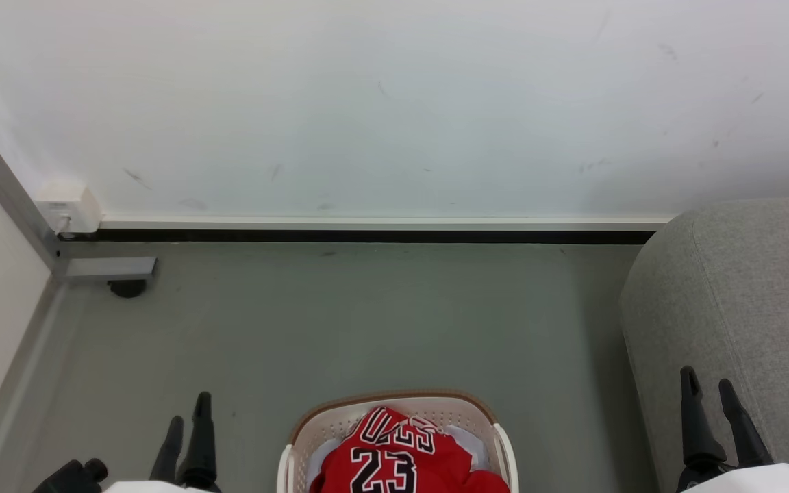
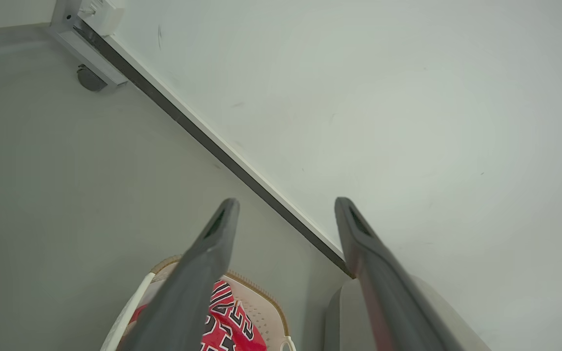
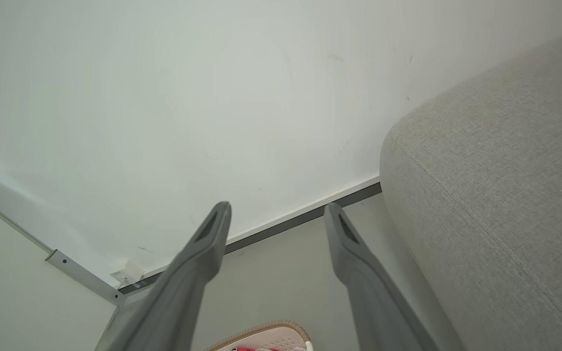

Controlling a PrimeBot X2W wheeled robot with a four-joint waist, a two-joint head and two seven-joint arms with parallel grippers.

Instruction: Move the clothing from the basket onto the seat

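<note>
- I'm looking down at a grey floor (image 1: pixel 340 322) running up to a white wall (image 1: pixel 394 103).
- The seat (image 1: pixel 744 308) is standing on my right against that wall, with bare floor between it and the basket.
- The basket (image 1: pixel 394 398) is sitting on the floor low at centre, between my two arms, and the frame edge is cutting off its near part.
- The clothing is lying heaped inside it, the red jersey (image 1: pixel 394 455) on top. It is too crumpled for me to tell its long axis.
- My left claw (image 1: pixel 189 409) is hanging open and empty. I'm judging it the nearer one, with the jersey lying to its right.
- My right claw (image 1: pixel 707 376) is also hanging open and empty, in front of the seat's side.
</note>
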